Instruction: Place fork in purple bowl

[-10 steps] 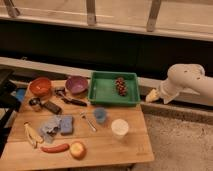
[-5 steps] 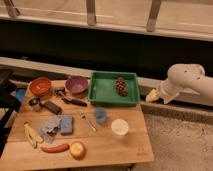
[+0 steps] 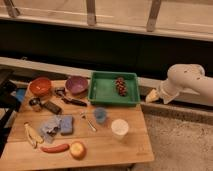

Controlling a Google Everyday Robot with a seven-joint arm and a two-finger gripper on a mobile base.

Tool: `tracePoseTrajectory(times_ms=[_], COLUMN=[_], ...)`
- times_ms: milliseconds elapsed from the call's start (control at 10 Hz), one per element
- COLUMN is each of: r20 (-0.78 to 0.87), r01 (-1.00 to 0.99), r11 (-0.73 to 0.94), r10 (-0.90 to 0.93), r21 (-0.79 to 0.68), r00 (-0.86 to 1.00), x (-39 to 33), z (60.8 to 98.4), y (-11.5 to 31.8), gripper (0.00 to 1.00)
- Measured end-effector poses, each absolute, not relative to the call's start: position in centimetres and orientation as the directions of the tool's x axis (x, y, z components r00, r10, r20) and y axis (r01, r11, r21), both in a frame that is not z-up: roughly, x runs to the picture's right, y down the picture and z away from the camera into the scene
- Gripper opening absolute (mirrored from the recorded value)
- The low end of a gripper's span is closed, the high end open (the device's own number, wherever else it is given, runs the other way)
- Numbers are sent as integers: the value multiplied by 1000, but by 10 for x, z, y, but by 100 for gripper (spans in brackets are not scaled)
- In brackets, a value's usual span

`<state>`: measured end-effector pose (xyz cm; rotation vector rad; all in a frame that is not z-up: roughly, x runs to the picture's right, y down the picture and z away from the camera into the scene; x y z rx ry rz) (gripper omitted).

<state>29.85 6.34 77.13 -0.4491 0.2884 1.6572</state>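
1. An orange-red bowl sits at the back left of the wooden table. It is close in size to the target, so it is the one to avoid confusing with it.
2. Just to its right the purple bowl stands upright with its mouth open to the top, and it looks empty and ready to receive something. A black-handled utensil lies just in front of it.
3. The fork lies flat on the wood nearer the front, apart from the purple bowl and just left of the blue cup. Nothing holds it. Thin and flat as it is, it will likely need a low, careful pinch.
4. The green tray fills the back right of the table, with a dark cluster inside it.
5. The gripper hangs off the table's right side, just beside the tray's right edge and well apart from the fork. It appears to carry nothing and touch nothing. Whether it is spread or closed I cannot tell. By my reading the pick has not begun, and the arm must first cross leftward past the tray and the blue cup.
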Motion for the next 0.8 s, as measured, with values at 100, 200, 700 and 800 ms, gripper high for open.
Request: tracePoseTrajectory(times_ms=[100,200,700,800], r20=[-450,-451,-433,-420], r01=[-988,-988,-985,-977], r11=[-137,-135,24,65], r10=[888,888,896,896], r21=[-70,-71,-173,-204], r00=[-91,-89,98,147], x=[299,298,236,210], z=[771,771,766,764], y=[63,63,58,53], gripper=[66,66,66,66])
